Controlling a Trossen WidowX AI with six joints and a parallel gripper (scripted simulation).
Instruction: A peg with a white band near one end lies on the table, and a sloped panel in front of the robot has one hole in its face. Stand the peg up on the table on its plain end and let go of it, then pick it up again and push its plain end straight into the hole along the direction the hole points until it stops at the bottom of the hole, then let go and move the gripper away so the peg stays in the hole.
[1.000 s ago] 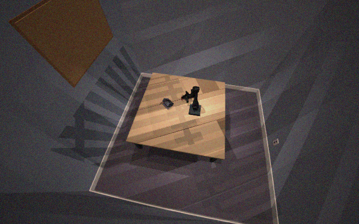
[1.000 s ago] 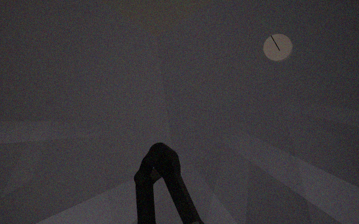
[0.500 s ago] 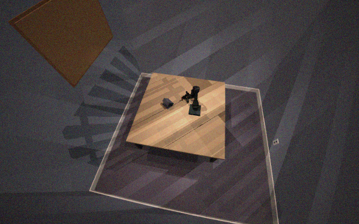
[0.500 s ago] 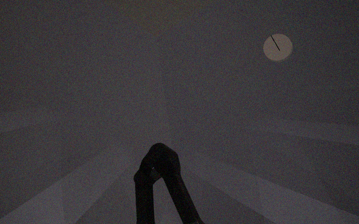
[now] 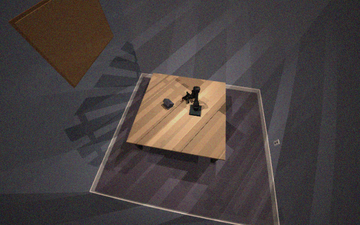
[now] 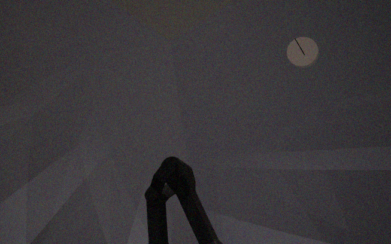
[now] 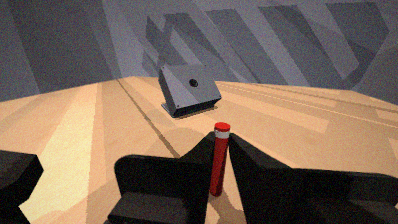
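The red peg is between the fingertips in the wrist view, roughly upright, with its white band near the top and its plain end down. My gripper is shut on it. Whether the plain end touches the table or hangs above it, I cannot tell. The grey sloped panel stands on the table beyond the peg, up and slightly left of it in the wrist view. Its face has one dark hole, which is empty. The peg is too small to make out in the top view.
The wooden table carries the arm's base to the right of the panel in the top view. The exterior view shows only dark arm links and a round wall clock.
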